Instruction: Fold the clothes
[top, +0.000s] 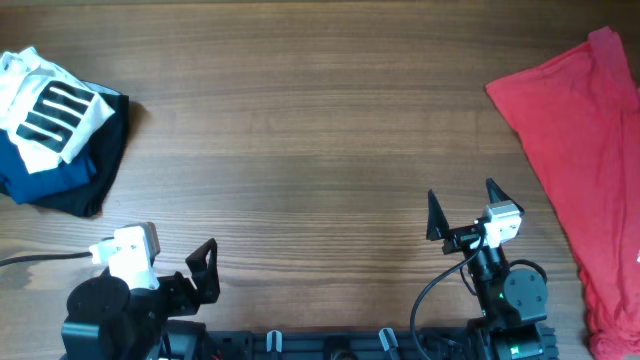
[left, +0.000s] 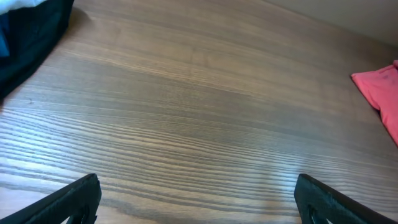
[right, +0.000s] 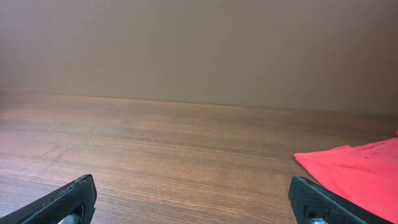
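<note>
Both arms are sitting raised at the near edge of the table, neither one touching any cloth. The left gripper is standing with its jaws spread wide and nothing between them; mostly bare wood is showing in its wrist view. The right gripper is likewise gaping and empty, its fingers pointing toward the far side.

The red shirt is lying loose and unfolded along the right edge of the table, running out of frame at the right, near the right arm but apart from it. At the far left corner a white T-shirt with a black striped print is resting on top of a blue garment and a black garment, the three forming a compact heap (it appears folded, though the lower layers are looking rumpled).

Judgement: the red shirt is the item now in hand, with its folding not yet begun. The next move is calling for the right arm to reach right, pinch the near hem or corner, and draw the shirt onto the open middle of the table. The left arm is then needed to help spread it flat. A shallow pinch is risking slippage, since the cloth is thin and lying flat on the wood.
</note>
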